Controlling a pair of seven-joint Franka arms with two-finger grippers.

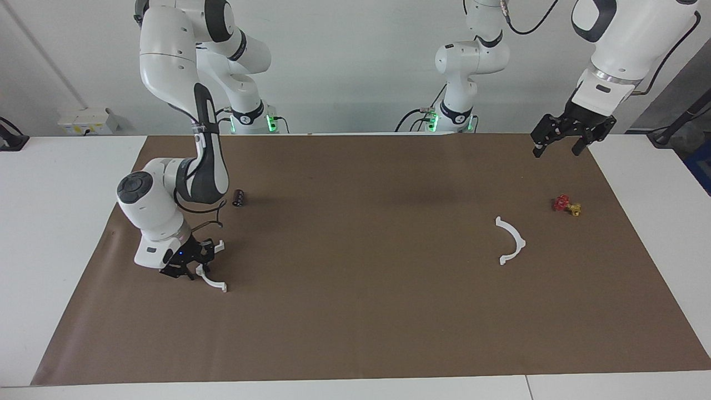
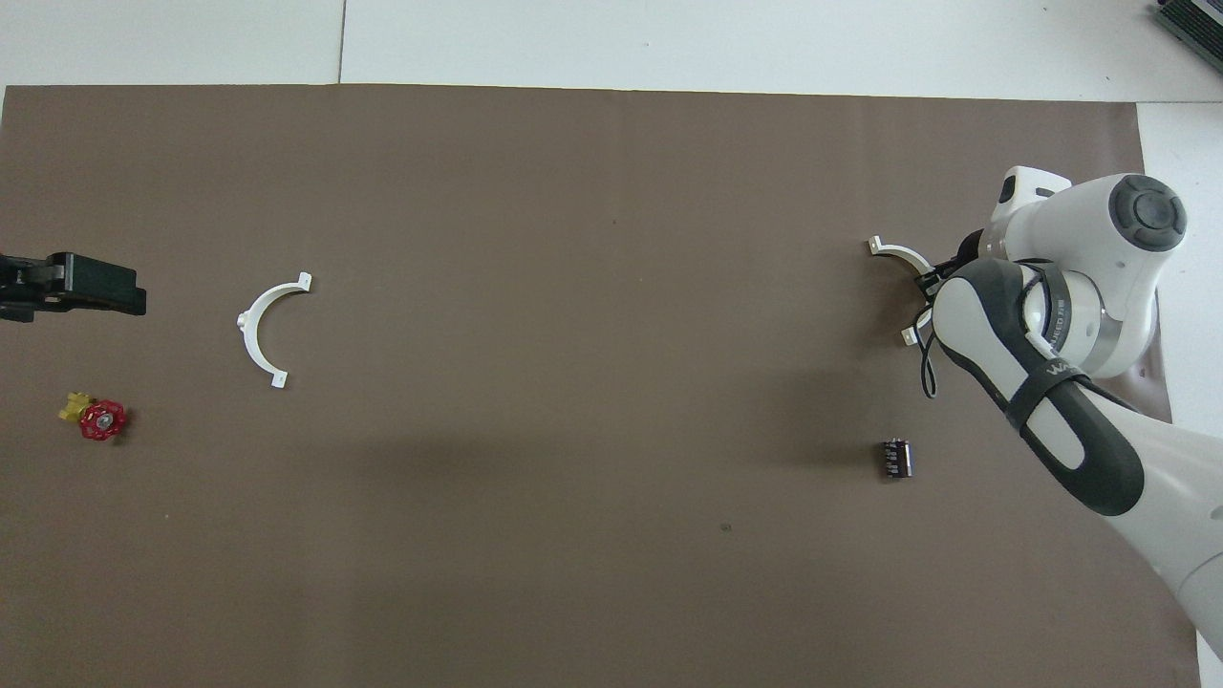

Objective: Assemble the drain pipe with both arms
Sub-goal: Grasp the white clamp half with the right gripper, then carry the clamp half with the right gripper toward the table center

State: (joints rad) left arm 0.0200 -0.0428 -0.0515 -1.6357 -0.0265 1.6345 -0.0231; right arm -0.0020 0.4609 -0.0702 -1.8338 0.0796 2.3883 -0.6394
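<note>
One white half-ring [image 1: 214,281] of the drain pipe lies toward the right arm's end of the brown mat; its two tabbed ends show in the overhead view [image 2: 893,251]. My right gripper [image 1: 199,262] is down at the middle of this half-ring's arc, and the arm hides that middle from above [image 2: 932,287]. The other white half-ring [image 1: 512,240] lies alone on the mat toward the left arm's end [image 2: 260,330]. My left gripper [image 1: 560,145] is open and empty, raised over the mat's corner at that end [image 2: 72,287], apart from both half-rings.
A small red-and-yellow piece [image 1: 565,205] lies beside the lone half-ring, toward the left arm's end [image 2: 96,419]. A small dark ribbed piece [image 1: 239,197] lies nearer to the robots than the right gripper [image 2: 895,459]. The brown mat [image 1: 355,311] covers the white table.
</note>
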